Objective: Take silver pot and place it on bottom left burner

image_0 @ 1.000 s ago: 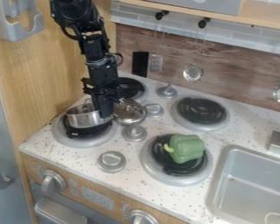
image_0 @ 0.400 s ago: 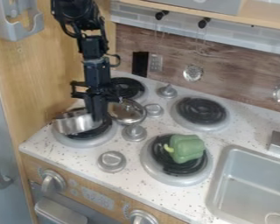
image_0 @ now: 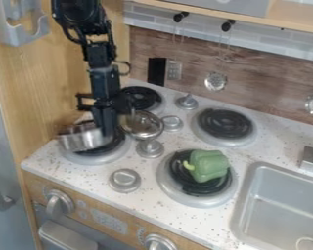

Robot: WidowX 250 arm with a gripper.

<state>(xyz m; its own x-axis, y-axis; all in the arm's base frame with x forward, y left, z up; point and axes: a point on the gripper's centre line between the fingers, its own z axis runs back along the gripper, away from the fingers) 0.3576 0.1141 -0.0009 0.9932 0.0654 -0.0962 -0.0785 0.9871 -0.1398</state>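
The silver, round metal pot (image_0: 82, 138) is against or just beside the black two-finger hand (image_0: 105, 135), over the black-coiled burner (image_0: 94, 158) below it. Clamping state cannot be determined. Expect light, rigid, slippery metal; grip the rim nearest the hand.

Below me, a shiny smooth metal pot (image_0: 80, 138); at far side, matt wood-grain backsplash (image_0: 263, 80); near right, smooth grey sink (image_0: 286, 202)
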